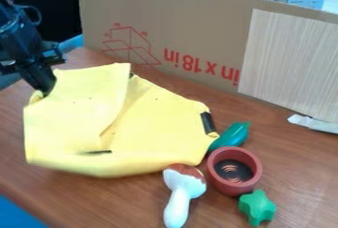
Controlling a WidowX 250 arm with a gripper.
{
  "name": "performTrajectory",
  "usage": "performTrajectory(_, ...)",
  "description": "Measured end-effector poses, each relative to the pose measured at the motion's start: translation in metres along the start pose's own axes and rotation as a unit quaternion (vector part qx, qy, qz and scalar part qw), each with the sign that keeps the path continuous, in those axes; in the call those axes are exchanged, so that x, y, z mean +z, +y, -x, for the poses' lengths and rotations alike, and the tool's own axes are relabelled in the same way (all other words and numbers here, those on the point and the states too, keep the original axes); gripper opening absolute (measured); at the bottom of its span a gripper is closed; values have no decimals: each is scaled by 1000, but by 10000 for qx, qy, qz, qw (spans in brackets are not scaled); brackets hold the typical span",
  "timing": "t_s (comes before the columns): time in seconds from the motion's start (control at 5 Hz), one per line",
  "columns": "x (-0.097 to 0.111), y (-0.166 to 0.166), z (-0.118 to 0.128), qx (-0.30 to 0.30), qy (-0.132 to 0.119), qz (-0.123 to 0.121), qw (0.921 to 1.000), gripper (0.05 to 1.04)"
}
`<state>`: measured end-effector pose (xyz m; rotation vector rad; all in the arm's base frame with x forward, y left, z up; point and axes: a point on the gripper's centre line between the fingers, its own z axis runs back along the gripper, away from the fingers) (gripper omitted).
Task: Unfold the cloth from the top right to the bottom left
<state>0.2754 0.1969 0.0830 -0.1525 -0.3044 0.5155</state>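
The black gripper (45, 90) hangs at the upper left, its fingers together in a narrow taper. Its tips are at the left edge of the yellow cloth (155, 135), shut on a puckered bit of it. The cloth lies partly folded over the left and middle of the table, with a raised flap at its top left and a loose crease running down from the top middle. Its lower edge is a thick rounded fold. Dark marks show near that fold and at the right corner.
Right of the cloth are a green toy vegetable (231, 135), a reddish pot (233, 171) and a green star-like piece (257, 207). A white-and-brown toy mushroom (178, 202) touches or nearly touches its lower edge. A cardboard panel (191, 29) stands along the back of the wooden table (297, 168).
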Motion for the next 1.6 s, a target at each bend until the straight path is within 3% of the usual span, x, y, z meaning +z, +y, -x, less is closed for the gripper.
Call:
performTrajectory(0.4, -8, 30, 3, 552, 257, -403, 9973, 70)
performTrajectory(0.6, -5, 44, 1, 960, 281, -549, 9935, 211)
performTrajectory(0.8, -3, 51, -2, 936, 172, -683, 9931, 464)
performTrajectory(1.0, 5, 57, -7, 840, -456, -1066, 9897, 768)
performTrajectory(1.2, 18, 47, -14, 652, -782, -947, 9903, 998)
performTrajectory(1.4, 33, 9, -16, -350, -662, -245, 9969, 1005)
performTrajectory(1.6, 45, -53, -28, -1364, -201, 298, 9900, 1000)
